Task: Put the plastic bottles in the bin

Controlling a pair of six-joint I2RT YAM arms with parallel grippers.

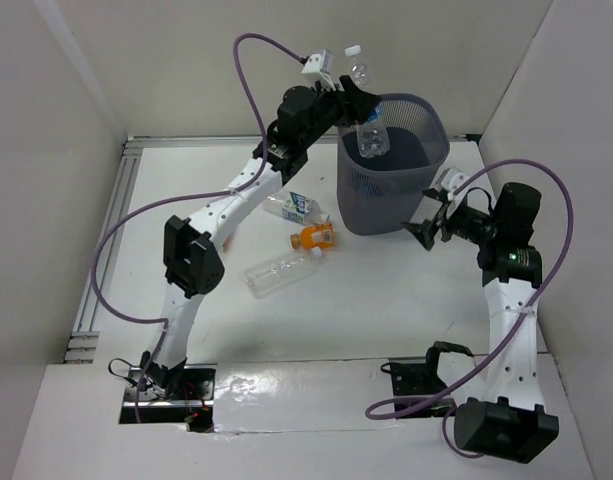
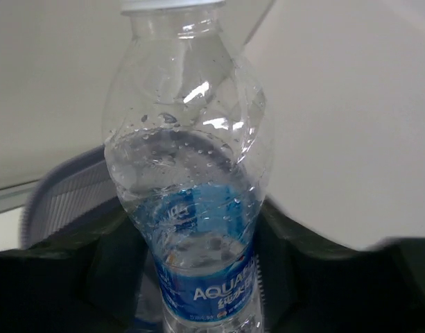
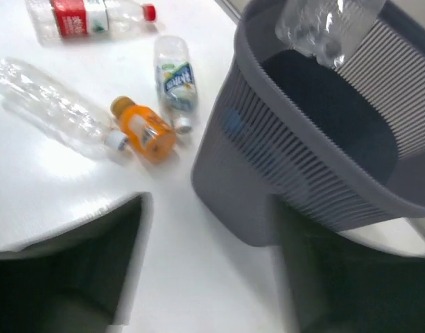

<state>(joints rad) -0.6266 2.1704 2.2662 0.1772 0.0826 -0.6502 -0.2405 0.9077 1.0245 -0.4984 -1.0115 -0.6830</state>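
**Left gripper over the bin, bottle not yet let go**

Left gripper is clamped on a blue-labelled bottle, held cap-up and leaning, above the far-left part of the rim of the bin. Right gripper hangs just beside the bin's right wall, jaws apart, nothing between them.

Risks from here:
- The bottle's base is over the opening but close to the rim. If it is let go while leaning, it could clip the rim and tumble out to the left of the bin.
- The bottle's wall looks dented by the squeeze. It may spring on release and kick sideways.
- The right gripper is very near the bin wall. A careless swing could shove or tip the bin just as the bottle falls.

On the table, left of the bin:
- green-and-blue-labelled bottle, nearest the bin
- orange bottle, just beside it
- clear bottle, farther left
- red-labelled bottle, farthest off

Hard to make out:
- The bin's inside is dark, so I cannot tell whether anything lies at the bottom.
- The red-labelled bottle does not show from above. My guess is that the left arm covers it.
- In the left wrist view the fingers are a dark blur and the cap is cut off at the top edge.
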